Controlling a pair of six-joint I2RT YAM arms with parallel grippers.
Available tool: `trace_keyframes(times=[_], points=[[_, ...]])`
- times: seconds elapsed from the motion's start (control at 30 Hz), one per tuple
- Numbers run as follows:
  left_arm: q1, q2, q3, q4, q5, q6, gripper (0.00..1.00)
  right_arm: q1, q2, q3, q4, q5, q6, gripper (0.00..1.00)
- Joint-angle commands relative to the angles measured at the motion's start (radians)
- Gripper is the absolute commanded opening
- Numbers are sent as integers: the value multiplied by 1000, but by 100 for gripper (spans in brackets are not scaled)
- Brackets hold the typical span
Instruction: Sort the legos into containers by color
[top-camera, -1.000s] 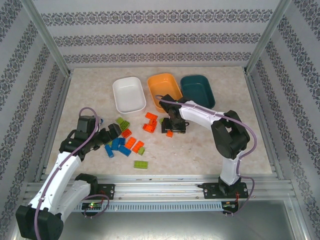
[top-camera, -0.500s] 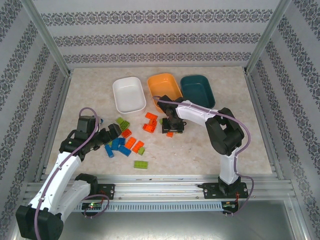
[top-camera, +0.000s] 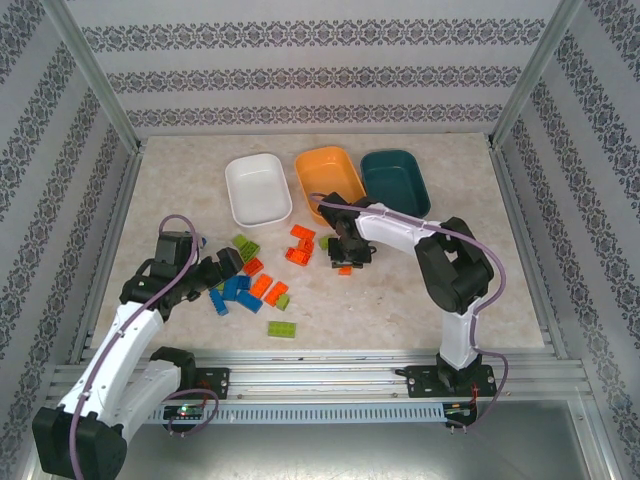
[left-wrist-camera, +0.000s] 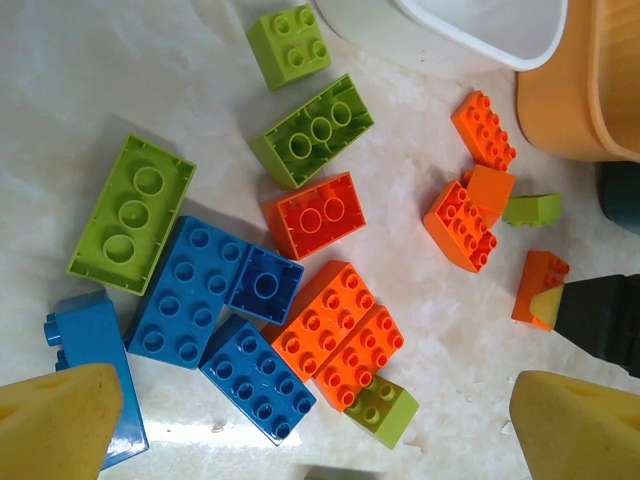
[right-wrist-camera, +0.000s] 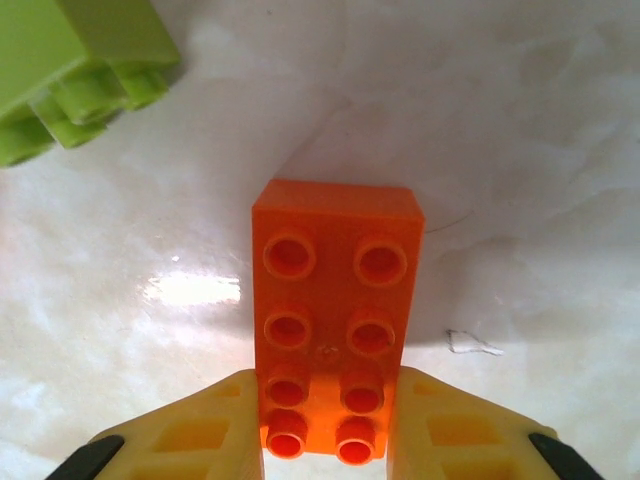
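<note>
The right gripper pinches an orange eight-stud brick lying on the table. The left gripper gapes wide above the lego pile

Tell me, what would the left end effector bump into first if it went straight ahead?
The left end effector, open, would probably hit the blue lego or the orange legos beside it; depth is unclear.
</note>
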Motion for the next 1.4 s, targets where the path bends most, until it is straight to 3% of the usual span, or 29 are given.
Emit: trace_keyframes(times=[0.0, 0.4, 0.7, 0.97, 1.37], points=[[-6, 10, -13, 35, 8, -22, 100, -10, -46, -36, -16, 12, 15, 26], [-6, 73, -29, 125, 45, -51, 100, -41, -379, -167, -87, -26, 51, 26], [-1, 242, 16, 247, 119, -81, 100, -235, -633, -221, -119, -111, 104, 27], [-1, 308, 35, 287, 154, -100, 100, -394, -558, -62, -118, -198, 95, 27], [-1, 314, 65, 193, 150, -34, 100, -484, -332, 108, 20, -282, 202, 28]])
